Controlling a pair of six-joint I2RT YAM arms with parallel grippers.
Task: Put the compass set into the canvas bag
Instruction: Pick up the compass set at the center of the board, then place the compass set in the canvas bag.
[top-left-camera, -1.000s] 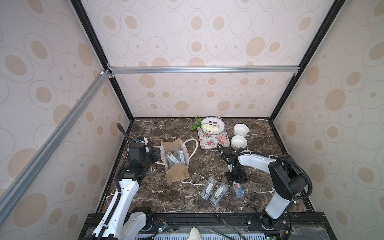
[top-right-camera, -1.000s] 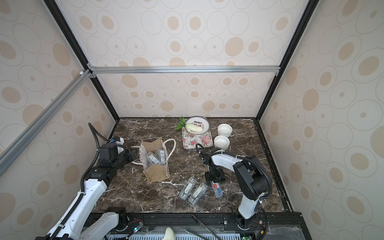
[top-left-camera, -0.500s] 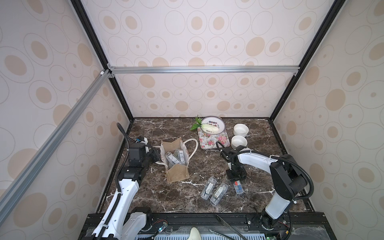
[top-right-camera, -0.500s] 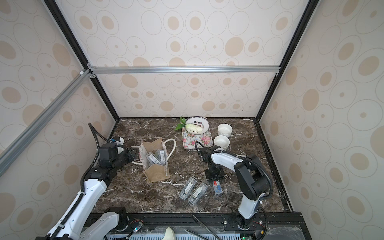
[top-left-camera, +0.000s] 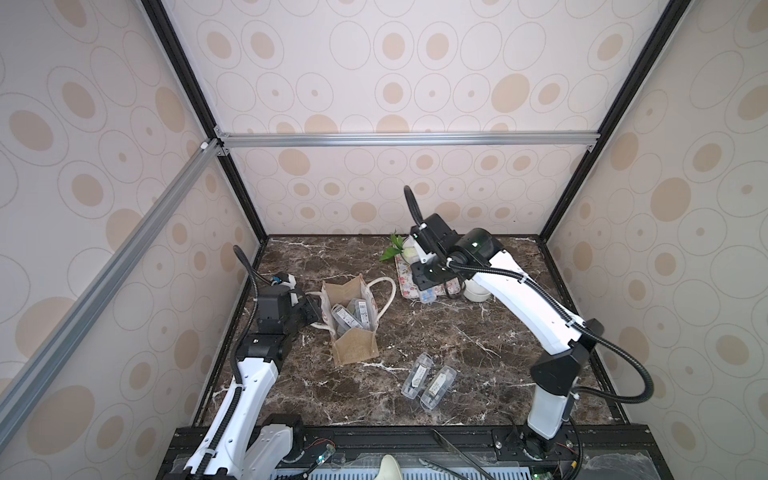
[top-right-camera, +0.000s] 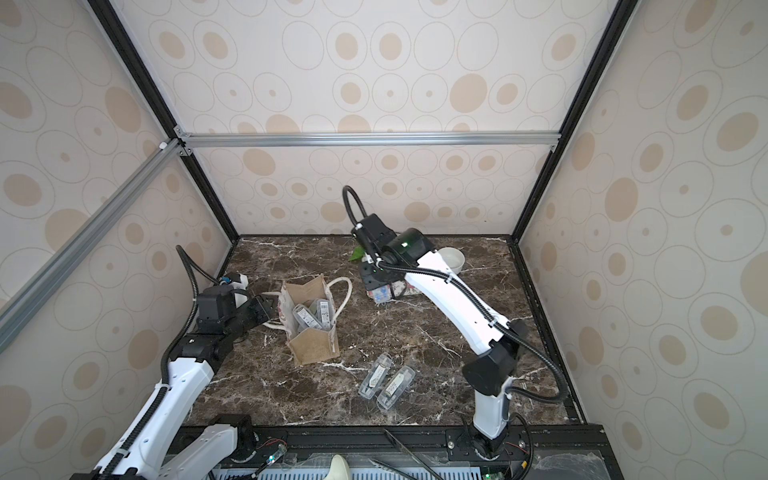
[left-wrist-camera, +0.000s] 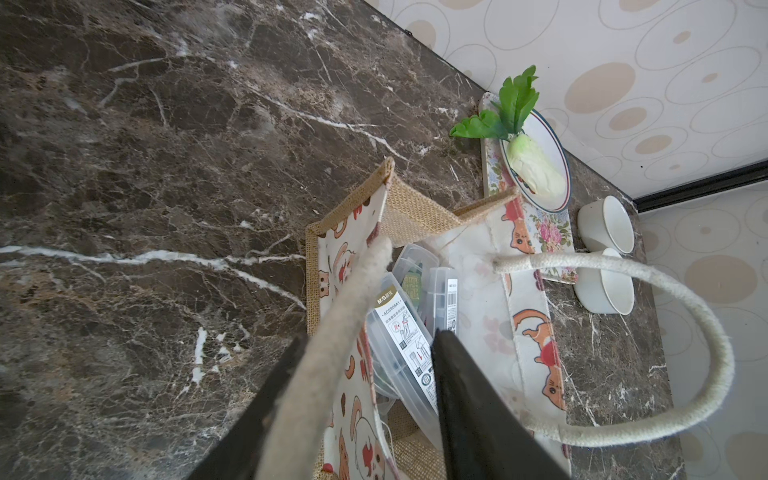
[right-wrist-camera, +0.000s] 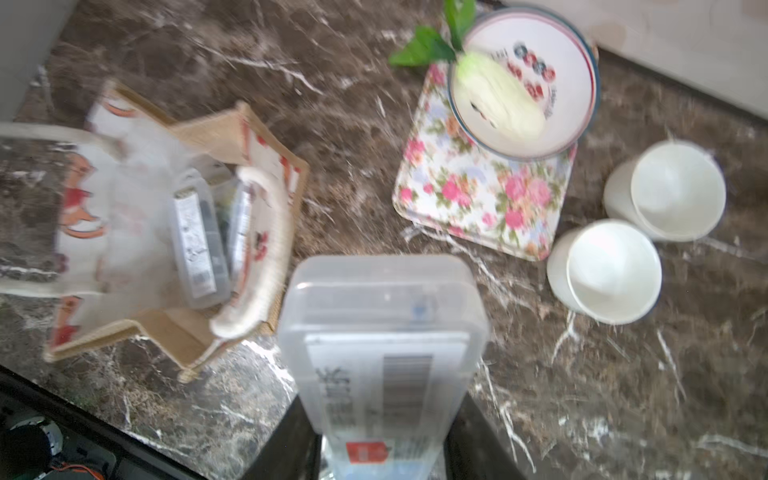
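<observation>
The right gripper (right-wrist-camera: 382, 440) is clamped on a clear plastic compass set (right-wrist-camera: 382, 332) and holds it in the air near the flowered tray (right-wrist-camera: 478, 195), not yet over the canvas bag (top-left-camera: 355, 353). The left gripper (left-wrist-camera: 365, 353) stands part-way open, with a rope handle (left-wrist-camera: 332, 332) running between its jaws and lying against 1 of them, which seems to keep the bag's mouth spread. At least 2 boxed sets (left-wrist-camera: 403, 332) already lie inside the bag. 2 loose sets (top-left-camera: 417, 376) lie flat on the table (top-left-camera: 478, 340) in front of it. I judge the job roughly half done: the carried set has to cross over and drop in, then the 2 on the marble.
</observation>
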